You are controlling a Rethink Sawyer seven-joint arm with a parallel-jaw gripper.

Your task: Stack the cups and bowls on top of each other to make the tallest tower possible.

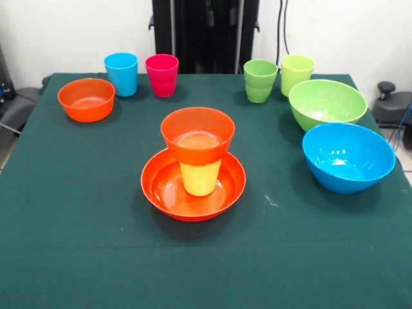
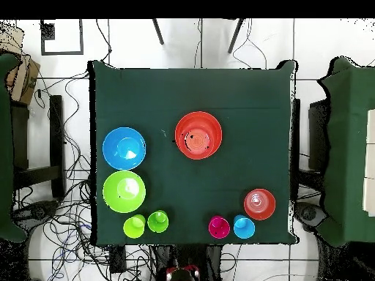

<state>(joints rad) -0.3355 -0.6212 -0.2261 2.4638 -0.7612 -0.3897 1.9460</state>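
While only the front view reveals the tower's (image 1: 196, 164) layers, with a small orange bowl (image 1: 197, 134) sitting upright on an upright yellow cup (image 1: 200, 177) inside the wide orange bowl (image 1: 164, 187) mid-table (image 1: 77, 225), looks from overhead like nested orange circles. Smooth glossy plastic throughout. Empty: a blue bowl (image 1: 348, 156) beside a lime bowl (image 1: 327, 103), another small orange bowl (image 1: 86, 99). Standing in a back row: blue cup (image 1: 121, 73), pink cup (image 1: 161, 74), two green cups (image 1: 261, 80). No gripper or fingers visible, so state unknown.
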